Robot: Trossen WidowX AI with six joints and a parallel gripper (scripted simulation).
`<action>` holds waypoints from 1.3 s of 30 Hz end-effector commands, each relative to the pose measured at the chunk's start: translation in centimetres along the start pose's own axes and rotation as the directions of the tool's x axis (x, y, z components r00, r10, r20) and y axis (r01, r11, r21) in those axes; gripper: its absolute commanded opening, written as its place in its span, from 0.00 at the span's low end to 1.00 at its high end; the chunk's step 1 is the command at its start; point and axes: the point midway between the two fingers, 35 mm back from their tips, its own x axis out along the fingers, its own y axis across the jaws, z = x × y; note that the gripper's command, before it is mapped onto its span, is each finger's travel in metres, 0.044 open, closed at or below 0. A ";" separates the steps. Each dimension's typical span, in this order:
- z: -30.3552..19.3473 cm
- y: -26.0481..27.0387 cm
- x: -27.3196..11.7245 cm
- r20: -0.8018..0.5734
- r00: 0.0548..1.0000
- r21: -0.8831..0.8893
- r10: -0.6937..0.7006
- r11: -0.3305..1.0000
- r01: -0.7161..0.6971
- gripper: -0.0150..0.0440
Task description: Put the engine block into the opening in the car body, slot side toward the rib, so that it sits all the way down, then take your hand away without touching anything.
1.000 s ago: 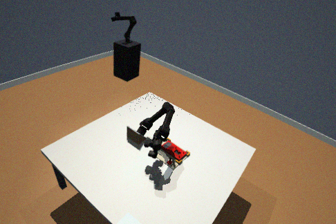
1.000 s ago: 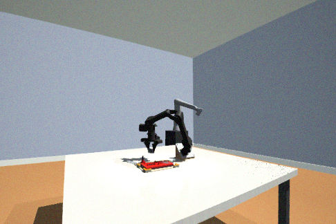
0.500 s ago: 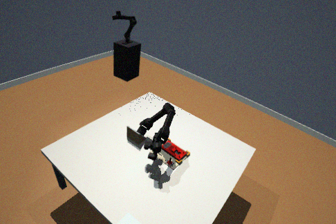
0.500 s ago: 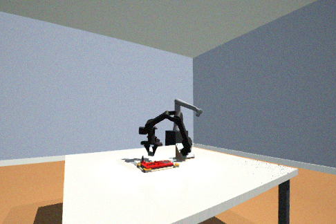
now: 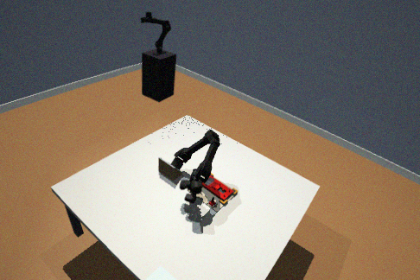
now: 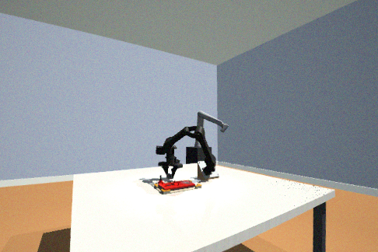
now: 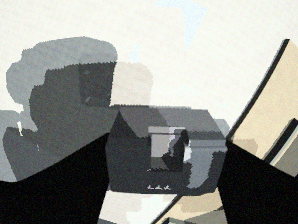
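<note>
The engine block (image 7: 130, 167) is a dark grey block with a lighter recess in its face, seen at the lower middle of the wrist view. My gripper (image 6: 170, 176) (image 7: 164, 143) is shut on it, one black finger at each side. The gripper hangs above the table beside the car body. The red car body (image 5: 225, 194) (image 6: 178, 186) lies flat, with yellow-orange pieces at its corners. It is out of the wrist view. The opening and rib are too small to make out, and the block is not distinct in the top and exterior views.
A tan and grey base piece (image 7: 265, 90) shows at the right of the wrist view. A small red and black part (image 5: 213, 202) (image 6: 160, 180) stands beside the car body. A dark upright panel (image 5: 169, 170) stands near the arm's base. Another arm is on a black pedestal (image 5: 158, 78) beyond the table.
</note>
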 end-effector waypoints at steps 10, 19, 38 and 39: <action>0.1 -0.2 2.1 -0.001 1.000 0.009 -0.008 1.000 0.008 0.25; 0.1 0.0 1.4 -0.004 1.000 0.009 0.001 1.000 -0.001 0.48; 0.1 0.0 1.1 -0.003 1.000 0.009 -0.003 1.000 0.003 1.00; 0.1 0.0 0.7 -0.002 1.000 0.009 -0.004 1.000 0.004 1.00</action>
